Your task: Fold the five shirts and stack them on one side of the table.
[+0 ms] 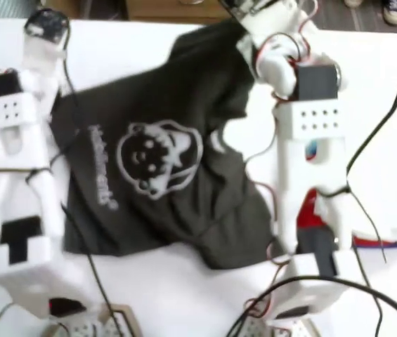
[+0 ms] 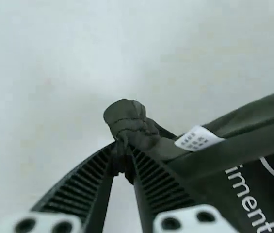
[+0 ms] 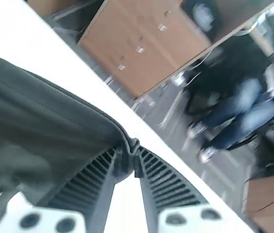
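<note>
A dark olive shirt [image 1: 163, 168] with a white printed face lies spread and rumpled on the white table [image 1: 149, 42], between the two arms. My left gripper [image 1: 46, 28] is at the table's far left, shut on a bunched corner of the shirt [image 2: 127, 121]; a white label [image 2: 195, 138] sticks out beside the fingers [image 2: 86, 187]. My right gripper [image 1: 244, 14] is at the far edge, right of centre. It is shut on a fold of the shirt's edge [image 3: 54, 111], and the cloth is pinched at the fingertips [image 3: 127, 158].
A red, white and blue item [image 1: 374, 242] lies on the table to the right of the right arm's base. Cables [image 1: 388, 105] trail across the right side. Beyond the far table edge stands a wooden cabinet [image 3: 146, 43].
</note>
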`<state>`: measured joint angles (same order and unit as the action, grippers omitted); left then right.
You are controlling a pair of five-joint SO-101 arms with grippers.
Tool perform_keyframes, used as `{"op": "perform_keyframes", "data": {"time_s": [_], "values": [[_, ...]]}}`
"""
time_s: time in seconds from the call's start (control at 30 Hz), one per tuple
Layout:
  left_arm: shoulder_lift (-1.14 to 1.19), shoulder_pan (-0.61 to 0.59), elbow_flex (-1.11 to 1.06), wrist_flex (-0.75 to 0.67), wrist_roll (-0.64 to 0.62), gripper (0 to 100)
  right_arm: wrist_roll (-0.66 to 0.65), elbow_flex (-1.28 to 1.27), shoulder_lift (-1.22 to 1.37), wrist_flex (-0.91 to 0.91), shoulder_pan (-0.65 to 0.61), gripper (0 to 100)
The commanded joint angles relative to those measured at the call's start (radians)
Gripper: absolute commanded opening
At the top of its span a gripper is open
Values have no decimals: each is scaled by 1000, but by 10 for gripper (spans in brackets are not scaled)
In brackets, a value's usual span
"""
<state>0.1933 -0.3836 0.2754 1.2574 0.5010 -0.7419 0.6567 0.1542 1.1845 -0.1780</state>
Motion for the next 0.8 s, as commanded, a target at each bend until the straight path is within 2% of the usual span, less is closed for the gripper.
{"op": "perform_keyframes", "data": {"time_s": [0.0,0.2,0.43,0.6,0.77], "values": [[8,8,82,127,23,20,17,6,-5,94,4,22],[12,14,91,338,135,20,14,6,-5,285,1,22],[11,18,85,508,144,20,20,6,-15,501,2,22],[6,14,44,528,172,20,21,-18,-31,526,36,22],[6,14,-96,528,193,20,14,-203,-163,526,42,22]]}}
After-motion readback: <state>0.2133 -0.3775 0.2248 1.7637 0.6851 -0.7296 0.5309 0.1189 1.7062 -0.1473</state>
